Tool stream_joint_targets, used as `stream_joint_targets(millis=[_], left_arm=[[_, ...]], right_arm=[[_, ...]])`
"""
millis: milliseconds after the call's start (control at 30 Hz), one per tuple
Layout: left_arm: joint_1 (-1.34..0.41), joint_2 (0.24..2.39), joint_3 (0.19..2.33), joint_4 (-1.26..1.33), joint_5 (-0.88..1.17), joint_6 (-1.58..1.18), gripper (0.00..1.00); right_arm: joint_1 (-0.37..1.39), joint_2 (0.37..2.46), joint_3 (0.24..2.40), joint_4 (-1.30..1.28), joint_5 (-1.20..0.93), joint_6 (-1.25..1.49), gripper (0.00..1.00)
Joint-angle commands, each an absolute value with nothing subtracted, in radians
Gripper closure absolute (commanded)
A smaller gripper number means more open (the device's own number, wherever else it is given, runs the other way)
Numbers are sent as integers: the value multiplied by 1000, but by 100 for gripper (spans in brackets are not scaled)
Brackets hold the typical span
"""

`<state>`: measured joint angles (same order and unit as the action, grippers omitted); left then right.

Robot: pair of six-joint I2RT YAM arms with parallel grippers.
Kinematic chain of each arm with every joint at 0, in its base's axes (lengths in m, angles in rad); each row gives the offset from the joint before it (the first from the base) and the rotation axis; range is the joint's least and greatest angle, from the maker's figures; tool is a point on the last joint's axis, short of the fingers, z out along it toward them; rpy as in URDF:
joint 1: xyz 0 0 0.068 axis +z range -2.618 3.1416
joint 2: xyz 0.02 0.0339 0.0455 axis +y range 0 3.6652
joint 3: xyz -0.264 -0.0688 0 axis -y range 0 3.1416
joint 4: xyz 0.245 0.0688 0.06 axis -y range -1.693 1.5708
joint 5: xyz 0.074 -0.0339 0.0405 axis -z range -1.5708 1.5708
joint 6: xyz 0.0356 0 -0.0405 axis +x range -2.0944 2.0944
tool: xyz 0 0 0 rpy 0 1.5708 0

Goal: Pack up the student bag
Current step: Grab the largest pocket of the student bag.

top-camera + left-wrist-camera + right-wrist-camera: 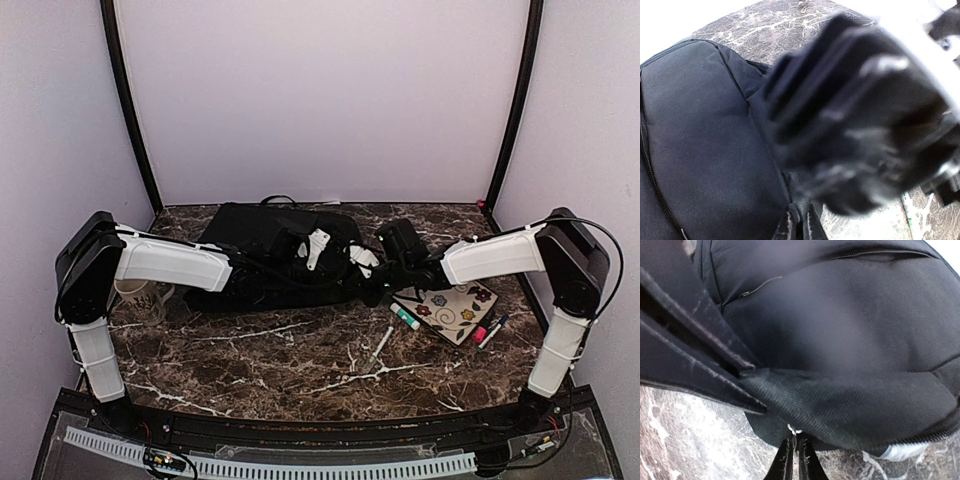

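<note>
The student bag (255, 240), a large black backpack, lies flat at the back middle of the table. My left gripper (318, 252) is over its right end and is shut on a fold of the bag's fabric (801, 220). My right gripper (366, 264) meets it from the right and is shut on a small metal zipper pull (794, 430) at the bag's edge (840, 405). In the right wrist view the left fingers (695, 357) pinch the same flap of fabric. In the left wrist view the right gripper is a blurred black mass (865, 120).
A flowered notebook (452, 308) lies right of the bag. A green-capped marker (405, 318), a white pen (381, 345), a pink marker (480, 333) and a blue pen (497, 325) lie around it. A mug (135, 297) stands under the left arm.
</note>
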<state>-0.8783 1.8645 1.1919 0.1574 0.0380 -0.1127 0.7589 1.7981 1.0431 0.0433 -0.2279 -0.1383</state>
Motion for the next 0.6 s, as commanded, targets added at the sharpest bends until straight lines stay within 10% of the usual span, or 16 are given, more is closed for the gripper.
stream_joint_targets(millis=[0, 267, 567], left_arm=[[-873, 1804, 1188, 217, 73, -118, 100], [-873, 1800, 1182, 209, 73, -116, 100], [-873, 1796, 1180, 190, 71, -109, 100]], right_arm=[[759, 1858, 1086, 27, -248, -135, 88], [764, 1896, 1111, 55, -219, -141, 80], [761, 1812, 1069, 14, -238, -171, 100]])
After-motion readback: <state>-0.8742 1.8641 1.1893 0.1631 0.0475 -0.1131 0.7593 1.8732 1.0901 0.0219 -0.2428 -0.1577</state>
